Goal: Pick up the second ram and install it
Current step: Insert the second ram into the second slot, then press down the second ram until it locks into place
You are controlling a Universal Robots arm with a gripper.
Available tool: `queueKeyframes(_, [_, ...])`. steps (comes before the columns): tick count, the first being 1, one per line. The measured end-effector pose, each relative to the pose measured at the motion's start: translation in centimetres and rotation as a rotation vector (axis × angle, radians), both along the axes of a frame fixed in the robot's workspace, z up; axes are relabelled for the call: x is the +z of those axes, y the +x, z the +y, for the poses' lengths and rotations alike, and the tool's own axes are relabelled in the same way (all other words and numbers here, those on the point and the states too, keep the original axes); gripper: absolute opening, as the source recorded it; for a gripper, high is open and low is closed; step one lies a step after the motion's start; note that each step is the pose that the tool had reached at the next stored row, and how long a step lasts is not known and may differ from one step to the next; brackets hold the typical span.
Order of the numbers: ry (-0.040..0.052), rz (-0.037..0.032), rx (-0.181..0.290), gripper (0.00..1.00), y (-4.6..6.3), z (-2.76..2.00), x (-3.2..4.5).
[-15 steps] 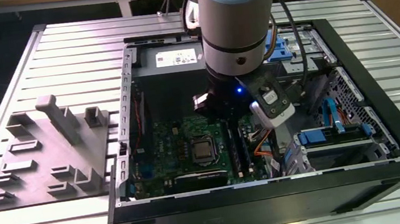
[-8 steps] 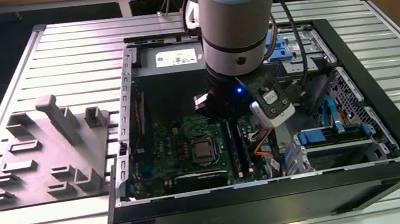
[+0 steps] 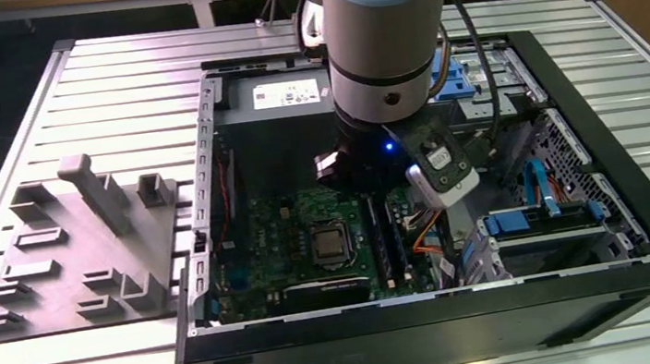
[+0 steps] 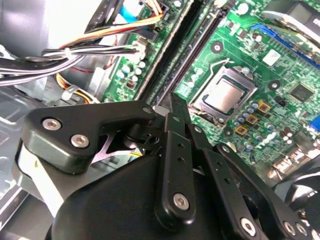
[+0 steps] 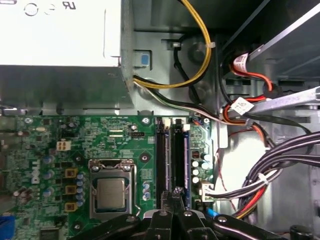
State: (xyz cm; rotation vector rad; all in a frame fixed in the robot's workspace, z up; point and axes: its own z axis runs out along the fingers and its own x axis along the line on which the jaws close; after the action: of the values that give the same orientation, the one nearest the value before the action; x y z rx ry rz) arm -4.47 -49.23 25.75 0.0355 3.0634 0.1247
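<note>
Two fingers: the gripper (image 5: 175, 192) is hanging tip-down with its fingers pressed together and nothing visible between them.
Position: it is sitting just above one end of the paired RAM slots (image 5: 170, 160), seemingly lined up to bear down on a stick rather than carry one.
Second ram: I am reading it as the thin dark stick (image 5: 179, 160) standing in the slot farther from the CPU socket (image 5: 111, 192); whether it is fully seated is hard to judge.
Neighbours: the power supply (image 5: 60, 30) is lying beyond the far end of the slots, and cable bundles (image 5: 280, 165) are running beside them.
Hidden: in the exterior view the arm (image 3: 388, 35) is covering the fingertips inside the computer case (image 3: 621, 164).
</note>
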Motion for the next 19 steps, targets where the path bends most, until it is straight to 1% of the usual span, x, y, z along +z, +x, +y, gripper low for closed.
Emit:
queueKeyframes(1, [-0.0003,0.0069,0.0,0.1,0.01,-0.01,0.01])
queueKeyframes(2, [-0.0002,0.0092,0.0,0.1,0.01,-0.01,0.01])
queueKeyframes(5, [0.0,0.0112,0.0,0.1,0.01,-0.01,-0.01])
queueKeyframes(11, [0.0,0.0116,0.0,0.1,0.35,-0.01,-0.01])
queueKeyframes(19, [0.0,0.0115,0.0,0.1,0.46,-0.01,-0.02])
